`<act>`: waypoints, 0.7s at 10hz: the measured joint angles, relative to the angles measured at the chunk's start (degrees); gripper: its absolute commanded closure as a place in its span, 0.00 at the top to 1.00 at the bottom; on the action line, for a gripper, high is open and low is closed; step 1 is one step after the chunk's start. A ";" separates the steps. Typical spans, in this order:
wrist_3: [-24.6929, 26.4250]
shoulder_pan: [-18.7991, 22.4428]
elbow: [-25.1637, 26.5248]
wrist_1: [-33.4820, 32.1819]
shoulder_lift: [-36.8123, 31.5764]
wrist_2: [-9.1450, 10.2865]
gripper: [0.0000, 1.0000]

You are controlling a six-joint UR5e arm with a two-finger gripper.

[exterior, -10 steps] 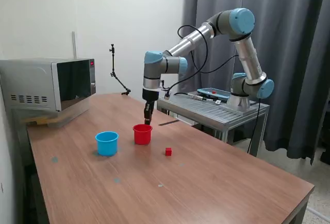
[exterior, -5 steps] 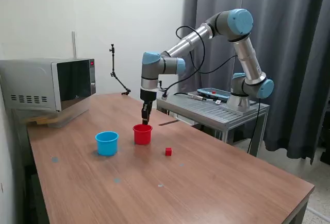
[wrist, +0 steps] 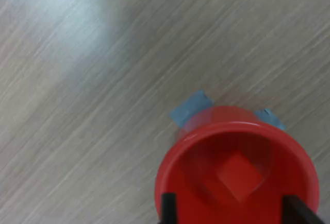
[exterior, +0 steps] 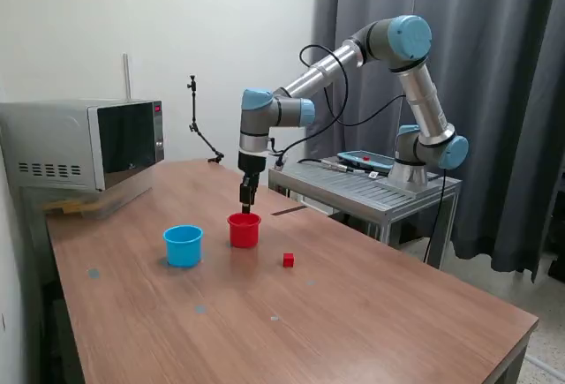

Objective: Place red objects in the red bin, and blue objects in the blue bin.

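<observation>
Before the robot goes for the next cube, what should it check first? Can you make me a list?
1. Red cube dropped in: ok. The wrist view shows a red cube lying inside the red cup.
2. Claw empty: ok. The claw has its fingertips apart with nothing between them.
3. Claw clear of the cup: ok. In the exterior view the claw hangs above the red cup's rim.
4. Next cube findable: ok. Another red cube sits on the table, to the exterior view's right of the red cup.
5. Blue cubes sorted: cannot tell. The inside of the blue cup is hidden.
</observation>
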 measured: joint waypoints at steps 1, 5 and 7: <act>0.00 -0.01 0.00 0.00 -0.01 0.00 1.00; 0.22 0.72 -0.38 0.10 -0.13 0.19 1.00; 0.51 3.59 -0.44 0.23 -0.27 0.41 1.00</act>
